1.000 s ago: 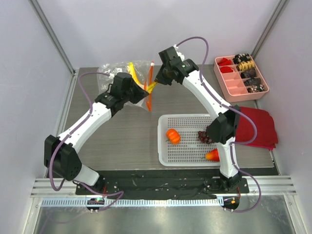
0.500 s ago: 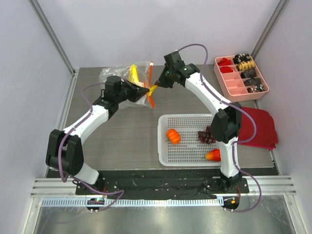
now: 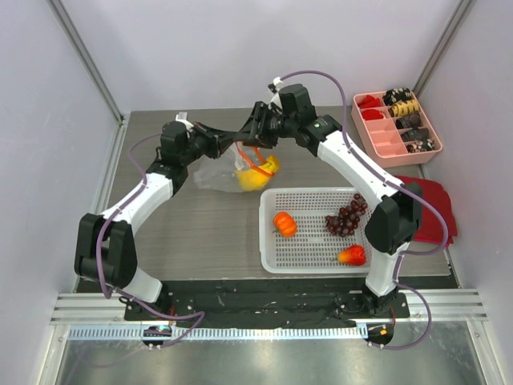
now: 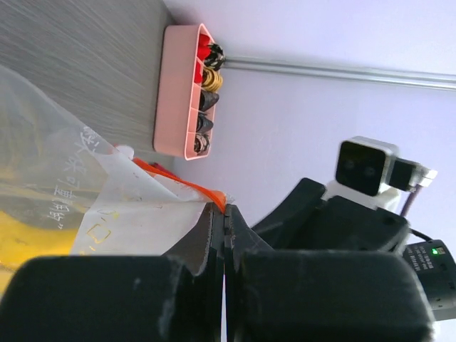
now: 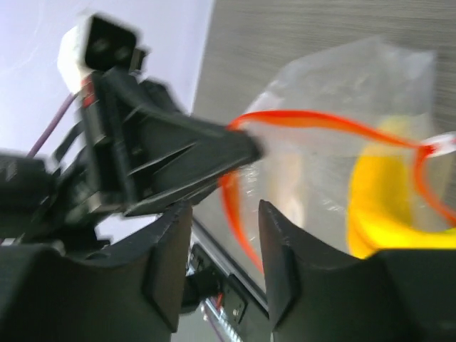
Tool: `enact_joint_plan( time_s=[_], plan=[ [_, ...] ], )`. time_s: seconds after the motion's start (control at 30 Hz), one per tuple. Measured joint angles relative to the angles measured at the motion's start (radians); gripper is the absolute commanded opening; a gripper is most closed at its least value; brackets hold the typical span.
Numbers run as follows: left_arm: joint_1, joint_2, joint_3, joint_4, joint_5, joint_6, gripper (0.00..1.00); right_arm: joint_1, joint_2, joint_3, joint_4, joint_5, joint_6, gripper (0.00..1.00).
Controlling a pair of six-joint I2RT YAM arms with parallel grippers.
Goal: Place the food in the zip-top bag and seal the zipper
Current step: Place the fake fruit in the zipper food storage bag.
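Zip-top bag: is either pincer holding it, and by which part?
The left pincer is shut on the zip-top bag at its mouth edge, beside the orange-red zipper. The right pincer is open, holding nothing.

We see twin arms — left arm (image 3: 148, 192) and right arm (image 3: 353, 164) — clad in white shells with black joints, purple cables (image 3: 321, 74) looping alongside; the left pincer (image 4: 224, 214) and right pincer (image 5: 222, 210) are matte black.

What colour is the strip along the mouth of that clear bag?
Orange-red strip; clearest in the right wrist view.
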Motion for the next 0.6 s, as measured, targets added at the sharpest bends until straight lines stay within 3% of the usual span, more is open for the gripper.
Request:
enact_joint_plan(
  time_s=[0.1,0.23,0.4,0.6],
  plan=[
    [0.007,-0.008,-0.033,0.027,0.024,-0.002,0.0,-0.025,-0.017,-0.025,0.036,-0.098,-0.024,0.72],
    [0.019,-0.023,-0.103,0.07,0.061,-0.006,0.0,-0.139,-0.019,-0.048,0.039,-0.193,-0.072,0.72],
    [0.035,-0.023,-0.13,0.133,0.09,-0.018,0.0,-0.304,-0.026,-0.149,0.045,-0.184,-0.122,0.62],
    [0.037,-0.023,-0.129,0.21,0.142,-0.039,0.0,-0.303,0.031,-0.21,0.027,-0.223,-0.207,0.71]
  ],
)
